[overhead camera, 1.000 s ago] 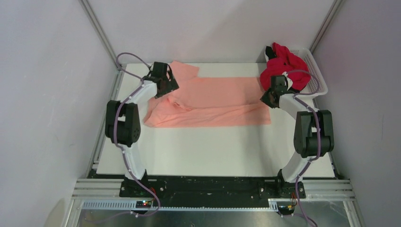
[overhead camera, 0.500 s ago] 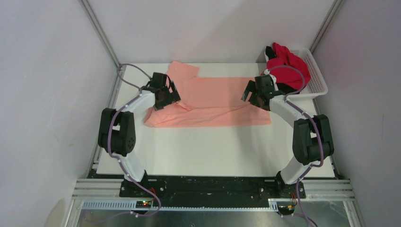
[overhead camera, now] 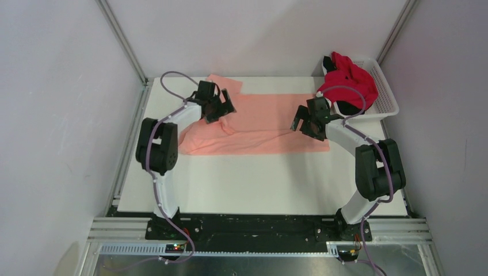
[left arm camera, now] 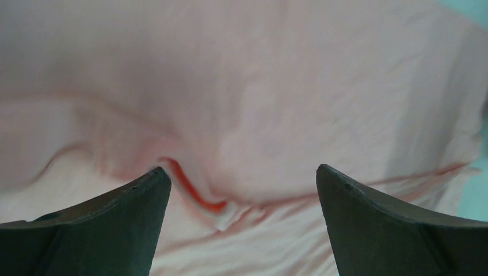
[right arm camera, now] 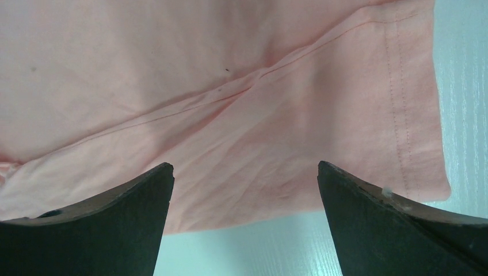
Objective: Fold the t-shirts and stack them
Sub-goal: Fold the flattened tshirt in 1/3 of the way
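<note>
A salmon-pink t-shirt [overhead camera: 262, 123] lies spread across the back of the white table [overhead camera: 259, 178], its near long edge folded over. My left gripper [overhead camera: 225, 108] hovers open above its left part, near the collar; in the left wrist view the pink cloth [left arm camera: 259, 86] fills the frame behind the open left gripper [left arm camera: 241, 171]. My right gripper [overhead camera: 299, 121] is open above the shirt's right part; the right wrist view shows the hem [right arm camera: 403, 115] to the right of the gap between the wide jaws of the right gripper [right arm camera: 246, 167]. A red t-shirt [overhead camera: 348, 80] is heaped over a black one [overhead camera: 347, 107] in the basket.
A white mesh basket [overhead camera: 388, 95] stands at the back right corner. Grey walls and metal frame posts [overhead camera: 124, 46] enclose the table. Bare white table surface [right arm camera: 460, 86] shows to the right of the hem.
The right gripper opened, let go of the pink shirt's right edge and moved left over it. The left gripper moved right and back over the collar area.
</note>
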You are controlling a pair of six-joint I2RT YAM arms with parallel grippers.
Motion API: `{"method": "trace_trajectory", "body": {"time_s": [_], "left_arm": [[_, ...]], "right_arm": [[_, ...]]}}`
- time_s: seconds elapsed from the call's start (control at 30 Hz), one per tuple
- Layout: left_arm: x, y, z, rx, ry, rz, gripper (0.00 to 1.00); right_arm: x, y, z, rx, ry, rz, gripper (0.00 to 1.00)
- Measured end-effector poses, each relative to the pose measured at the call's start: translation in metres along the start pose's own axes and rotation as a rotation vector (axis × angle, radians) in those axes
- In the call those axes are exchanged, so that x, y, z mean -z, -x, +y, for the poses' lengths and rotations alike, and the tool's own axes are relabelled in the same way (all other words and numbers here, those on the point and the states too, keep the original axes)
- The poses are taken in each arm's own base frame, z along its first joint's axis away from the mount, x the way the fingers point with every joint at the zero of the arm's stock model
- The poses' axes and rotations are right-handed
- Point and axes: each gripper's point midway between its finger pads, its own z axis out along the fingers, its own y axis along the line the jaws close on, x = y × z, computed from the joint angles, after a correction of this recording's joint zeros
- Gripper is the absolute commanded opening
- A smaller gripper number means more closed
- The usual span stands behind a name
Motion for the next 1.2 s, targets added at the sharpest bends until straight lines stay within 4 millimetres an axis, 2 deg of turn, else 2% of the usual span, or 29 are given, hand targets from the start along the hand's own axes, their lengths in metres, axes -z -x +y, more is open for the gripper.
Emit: {"method": "trace_trajectory", "body": {"time_s": [0.23,0.3,0.4,0.47,0.57,0.63,0.7,0.8,0.93,1.0,1.07,1.2], "left_arm": [[-0.042,0.07,-0.048,-0.033,-0.107,-0.126,1.0],[-0.043,0.079,-0.053,-0.053,-0.118,-0.146,1.0],[-0.038,0.082,-0.049,-0.087,-0.099,-0.174,1.0],[-0.026,0.075,-0.036,-0.103,-0.05,-0.187,1.0],[0.005,0.054,-0.011,-0.102,0.026,-0.192,1.0],[0.027,0.037,0.003,-0.089,0.045,-0.194,1.0],[0.041,0.02,0.014,-0.072,0.048,-0.191,1.0],[0.041,-0.01,0.032,-0.041,0.058,-0.16,1.0],[0.03,-0.059,0.072,0.0,0.12,-0.061,1.0],[0.038,-0.058,0.072,0.025,0.093,-0.089,1.0],[0.047,-0.072,0.085,0.048,0.107,-0.091,1.0],[0.069,-0.091,0.098,0.086,0.104,-0.121,1.0]], "right_arm": [[-0.003,-0.008,-0.007,0.01,-0.012,0.017,0.99],[-0.003,-0.011,-0.008,0.018,-0.012,0.022,0.99],[-0.005,-0.014,-0.009,0.034,-0.003,0.025,0.99],[-0.006,-0.014,-0.006,0.043,0.017,0.024,0.99],[-0.011,-0.01,0.003,0.052,0.06,0.009,0.99],[-0.016,-0.011,0.009,0.058,0.085,0.006,0.99],[-0.022,-0.015,0.01,0.062,0.09,0.017,0.99],[-0.027,-0.022,0.008,0.066,0.079,0.037,0.99],[-0.03,-0.035,0.002,0.067,0.067,0.064,0.99],[-0.026,-0.038,0.0,0.065,0.07,0.061,0.99],[-0.019,-0.045,-0.005,0.057,0.073,0.061,0.99],[0.001,-0.069,-0.013,0.049,0.095,0.081,1.0]]}}
